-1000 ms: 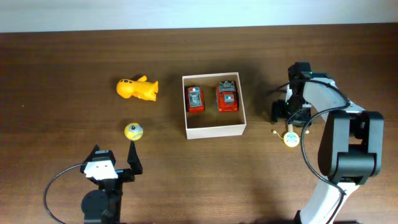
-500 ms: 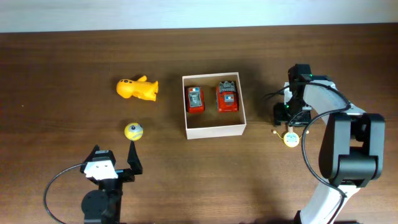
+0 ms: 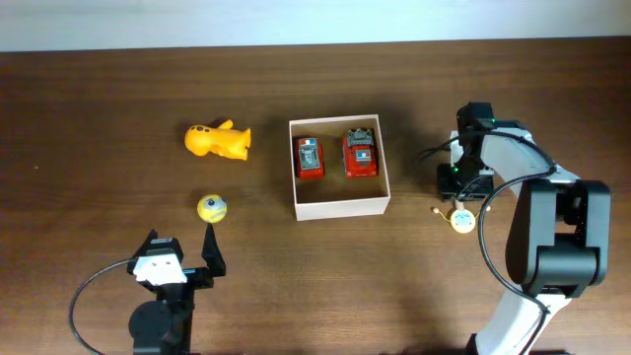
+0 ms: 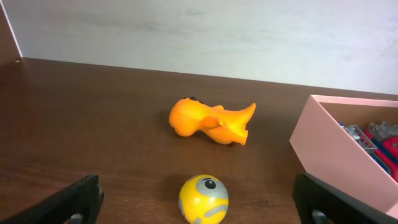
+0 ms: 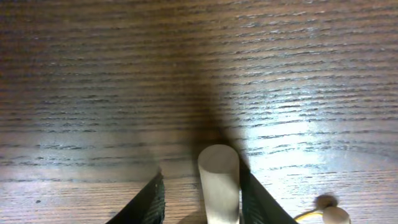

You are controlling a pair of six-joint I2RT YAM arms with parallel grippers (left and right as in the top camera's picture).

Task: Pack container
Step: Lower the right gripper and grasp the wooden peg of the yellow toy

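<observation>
Dark wood table [image 3: 99, 79], pale wall along far edge. Container [image 3: 340, 205] at centre: thin white walls, cardboard floor. Likely light, flimsy, slides if nudged; best pinched at wall top. Two red cars [image 3: 361, 155] inside, far half. Duck [image 3: 218, 141] and ball [image 3: 212, 208] well left. Small round toy [image 3: 460, 220] right, beside right claw [image 3: 458, 185]. Pale peg [image 5: 218, 180] sits between its fingers; clamped or not, cannot tell. Left claw [image 3: 181, 247] wide, empty.

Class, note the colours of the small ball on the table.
Yellow ball with grey patches and an eye-like spot; clearest in the left wrist view.
</observation>
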